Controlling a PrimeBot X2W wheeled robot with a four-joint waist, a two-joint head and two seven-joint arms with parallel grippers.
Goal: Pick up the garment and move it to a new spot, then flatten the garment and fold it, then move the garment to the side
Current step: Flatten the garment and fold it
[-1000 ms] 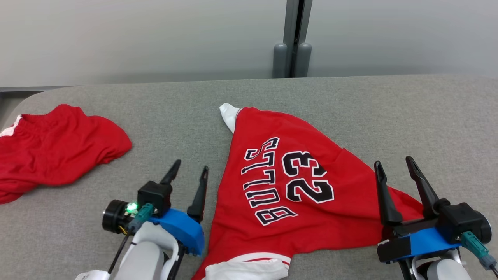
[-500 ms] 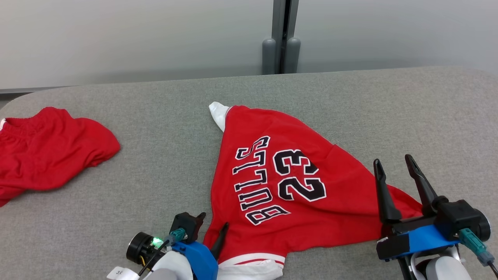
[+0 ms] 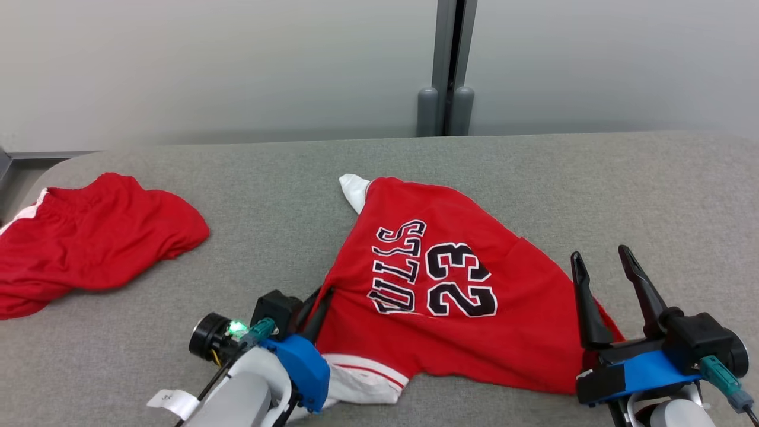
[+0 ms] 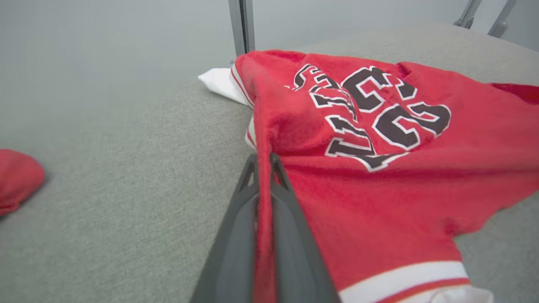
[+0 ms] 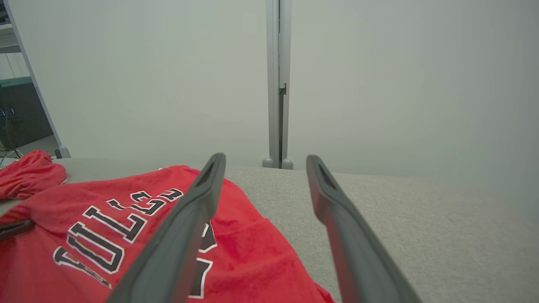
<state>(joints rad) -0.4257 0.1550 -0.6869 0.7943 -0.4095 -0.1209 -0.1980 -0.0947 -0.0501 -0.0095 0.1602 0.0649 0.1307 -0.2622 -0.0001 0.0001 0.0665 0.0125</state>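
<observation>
- Far left of the table (image 3: 267,196), the red shorts (image 3: 101,231) lie in a crumpled heap, well apart from everything else. As far as we can tell they're the same as a second ago. The head camera shifted a bit, not the shorts.
- Left gripper (image 3: 318,295): here's the big change. A second ago its fingers were spread over bare table just beside the jersey. Now it's clamped tight on the jersey's left edge. In the left wrist view we can see a ridge of red cloth running right between the closed fingers.
- The jersey (image 3: 462,320) sits mid-table, number side up, with the white trim at the near edge. The pinch has bunched its left side, so the B of BULLS is tucked into a fold and we only read "ULLS 23" now.
- Right gripper (image 3: 599,254) hasn't budged. Its fingers are wide apart, holding nothing, over the jersey's right corner.
</observation>
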